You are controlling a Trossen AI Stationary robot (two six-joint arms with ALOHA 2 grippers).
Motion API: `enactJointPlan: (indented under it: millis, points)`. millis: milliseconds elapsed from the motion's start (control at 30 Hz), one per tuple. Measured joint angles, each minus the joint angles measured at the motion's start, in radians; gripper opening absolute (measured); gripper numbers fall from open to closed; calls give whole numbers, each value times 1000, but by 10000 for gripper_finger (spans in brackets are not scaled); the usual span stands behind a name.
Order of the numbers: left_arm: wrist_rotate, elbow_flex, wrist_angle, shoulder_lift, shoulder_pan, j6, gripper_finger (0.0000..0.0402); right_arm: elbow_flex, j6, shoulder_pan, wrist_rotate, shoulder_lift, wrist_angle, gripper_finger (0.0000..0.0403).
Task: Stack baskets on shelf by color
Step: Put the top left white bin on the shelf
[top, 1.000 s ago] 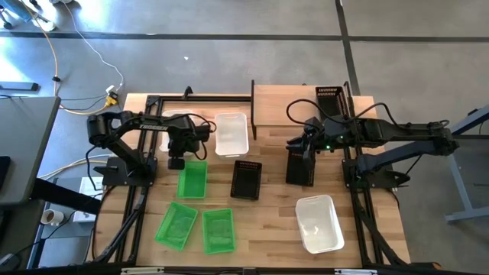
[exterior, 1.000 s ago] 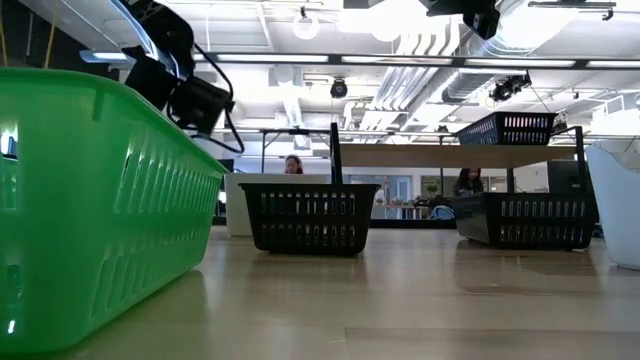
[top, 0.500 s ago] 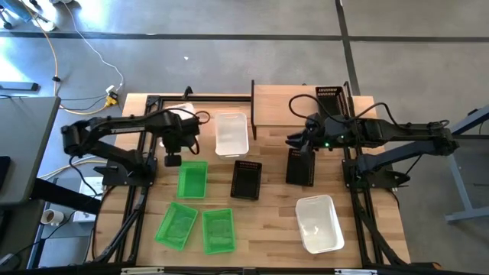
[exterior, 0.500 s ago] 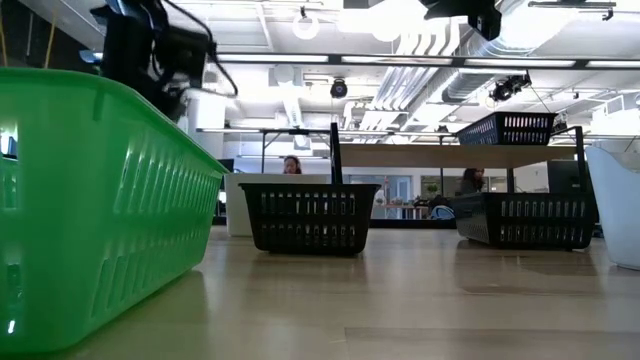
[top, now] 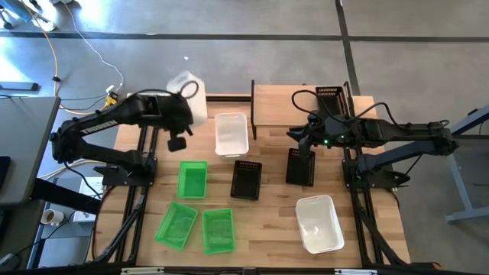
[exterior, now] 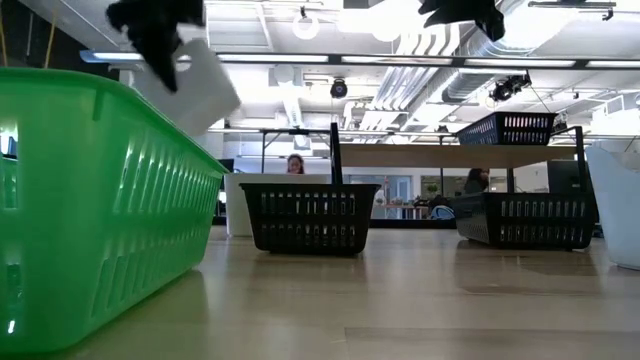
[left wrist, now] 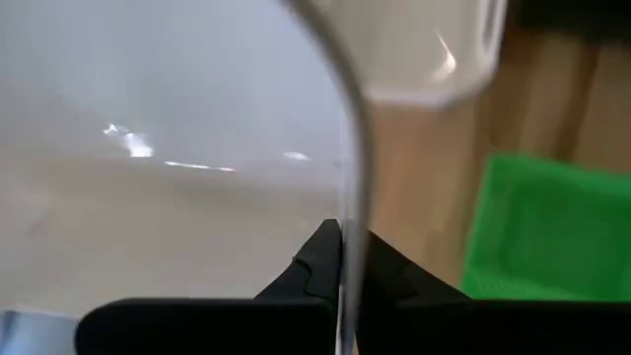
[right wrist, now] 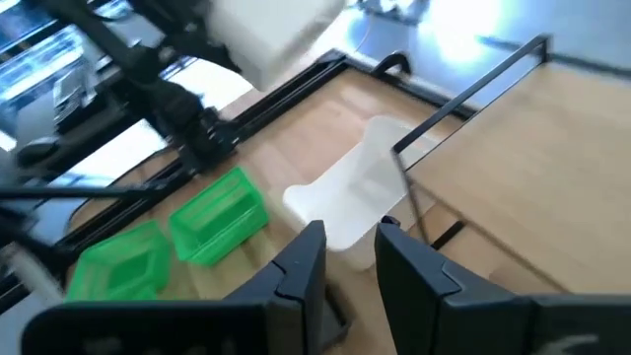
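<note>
The left tool [top: 180, 114] pinches the rim of a white solid-walled plastic basket [top: 189, 95] and holds it tilted in the air over the worktop's [top: 275, 229] far left corner. The raised light-wood plank shelf [top: 283, 107] lies to the right of that basket, with a second white basket [top: 231, 134] on the worktop between them. So I judge the carry must swing rightward, and the left arm, already loaded, is the one to do it. The shelf's long axis runs left to right.

The right tool [top: 302, 145] hovers high above a black mesh basket [top: 300, 166] near the shelf's front edge; its jaws stand slightly apart, gripping nothing.

By count, I see:
- three white baskets, the third near the right front [top: 318, 221]
- three green mesh baskets [top: 192, 179]
- three black ones: one on the shelf [top: 329, 98], one mid-worktop [top: 246, 179].
</note>
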Motion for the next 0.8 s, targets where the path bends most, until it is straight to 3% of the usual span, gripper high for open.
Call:
enactJointPlan:
  millis: [400, 667, 800]
  points:
    - [-123, 314, 90, 76, -1, 72, 0, 0, 76, 0, 129, 0, 60, 78]
    - [-138, 430, 215, 197, -29, 150, 0, 0, -17, 0, 134, 0, 202, 78]
    - [-203, 506, 225, 283, -70, 183, 0, 0, -92, -4, 185, 0, 305, 78]
